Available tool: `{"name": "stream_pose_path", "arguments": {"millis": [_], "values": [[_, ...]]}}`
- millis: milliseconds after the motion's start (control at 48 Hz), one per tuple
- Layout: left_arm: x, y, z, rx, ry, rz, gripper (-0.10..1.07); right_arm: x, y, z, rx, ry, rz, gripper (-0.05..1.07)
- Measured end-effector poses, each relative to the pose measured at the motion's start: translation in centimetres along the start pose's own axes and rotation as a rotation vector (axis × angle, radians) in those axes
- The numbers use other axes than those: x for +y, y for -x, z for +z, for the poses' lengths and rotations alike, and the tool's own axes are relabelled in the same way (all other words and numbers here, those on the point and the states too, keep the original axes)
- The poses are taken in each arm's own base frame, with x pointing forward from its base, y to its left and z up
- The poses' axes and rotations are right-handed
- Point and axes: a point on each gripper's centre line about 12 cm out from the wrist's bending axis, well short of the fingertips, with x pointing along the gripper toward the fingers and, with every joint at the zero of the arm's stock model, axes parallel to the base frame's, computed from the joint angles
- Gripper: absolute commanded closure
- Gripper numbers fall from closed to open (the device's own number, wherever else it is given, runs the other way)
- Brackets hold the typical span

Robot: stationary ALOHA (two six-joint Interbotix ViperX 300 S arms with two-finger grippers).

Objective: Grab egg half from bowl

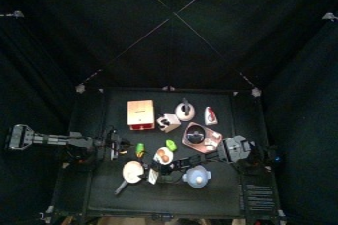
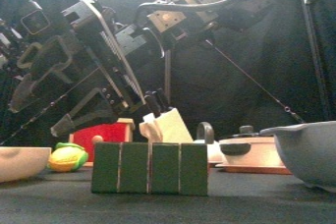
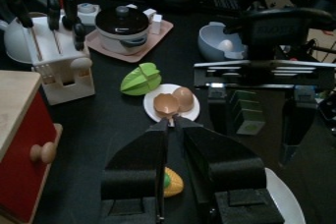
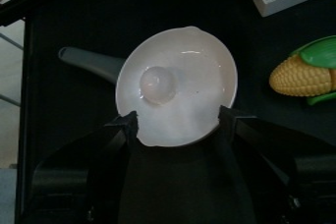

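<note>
A pale domed piece that looks like an egg half [image 4: 160,83] lies in a white round dish with a dark handle [image 4: 197,46]. My right gripper [image 4: 174,128] hangs just above that dish's near rim, jaws wide open and empty, one on each side. The pale blue-grey bowl [image 1: 199,177] stands at the table's front right, large at the right edge in the front view [image 2: 308,149]. A small white piece like an egg is inside it. My left gripper [image 3: 172,135] rests at the table's left with its jaws partly open, holding nothing.
A toy corn cob [image 4: 309,67] lies beside the white dish. A small plate with brown pieces [image 3: 171,104], a green piece [image 3: 141,79], a knife block [image 3: 59,66], a lidded pot on a tray [image 3: 125,27], a red box [image 1: 141,112] and a green slatted block [image 2: 148,167] crowd the table.
</note>
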Motion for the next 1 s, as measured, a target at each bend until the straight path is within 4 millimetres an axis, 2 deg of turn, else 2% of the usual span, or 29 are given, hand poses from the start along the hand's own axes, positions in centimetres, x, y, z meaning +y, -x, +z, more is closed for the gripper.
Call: {"name": "stream_pose_path", "arguments": {"millis": [125, 271, 458, 646, 875, 1000], "values": [[0.0, 0.0, 0.1, -0.002, 0.0, 0.0, 0.4, 0.1, 1.6, 0.6, -0.008, -0.019, 0.004, 0.06], [0.0, 0.0, 0.0, 0.0, 0.0, 0.002, 0.4, 0.1, 5.0, 0.8, -0.006, -0.132, -0.004, 0.06], [0.0, 0.1, -0.1, 0.001, 0.006, 0.003, 0.4, 0.4, 8.7, -1.7, 0.038, -0.328, -0.085, 0.06], [0.0, 0.0, 0.0, 0.001, 0.008, 0.004, 0.4, 1.3, 12.3, -5.9, 0.129, -0.508, -0.263, 0.06], [0.1, 0.1, -0.1, 0.002, 0.009, 0.004, 0.4, 3.7, 16.7, -8.1, 0.176, -0.529, -0.412, 0.06], [0.1, 0.1, -0.1, 0.002, 0.009, 0.004, 0.4, 4.1, 18.3, -9.5, 0.211, -0.531, -0.491, 0.06]]}}
